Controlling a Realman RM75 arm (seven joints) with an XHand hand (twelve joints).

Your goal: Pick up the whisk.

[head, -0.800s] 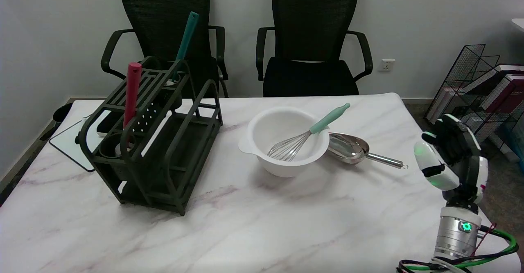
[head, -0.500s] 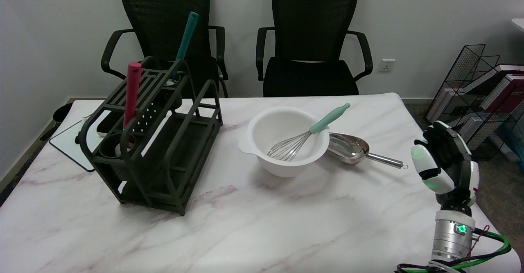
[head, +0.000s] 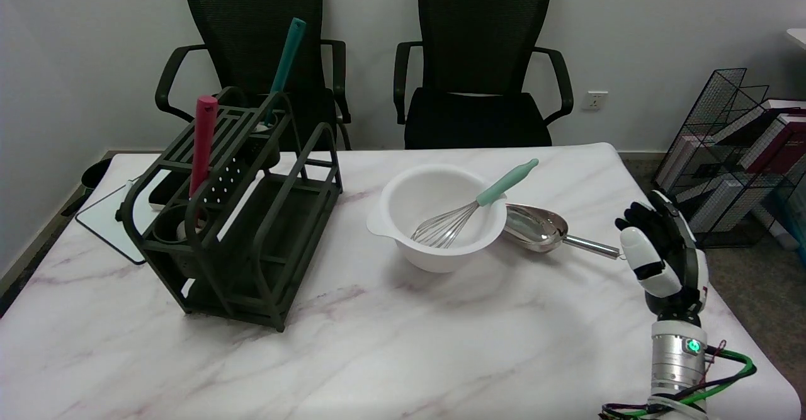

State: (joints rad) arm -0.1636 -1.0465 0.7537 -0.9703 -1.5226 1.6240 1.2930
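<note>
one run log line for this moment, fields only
phase: approach | robot hand: empty, above table's right edge | whisk: in white bowl, handle over rim | metal scoop: beside bowl

Your right hand (head: 661, 259) is raised over the table's (head: 390, 344) right edge, holding nothing, fingers apart and pointing up. It sits just right of the end of the metal scoop's (head: 546, 228) handle, not touching it. The whisk (head: 472, 207) lies in the white bowl (head: 436, 217), wire end down inside, mint handle leaning out over the rim toward the upper right (above the scoop's pan). On your left stands the dark rack (head: 242, 218), with a red handle (head: 203, 144) and a teal handle (head: 285, 67) sticking up from it. Two black chairs (head: 482, 61) stand behind the table.
</note>
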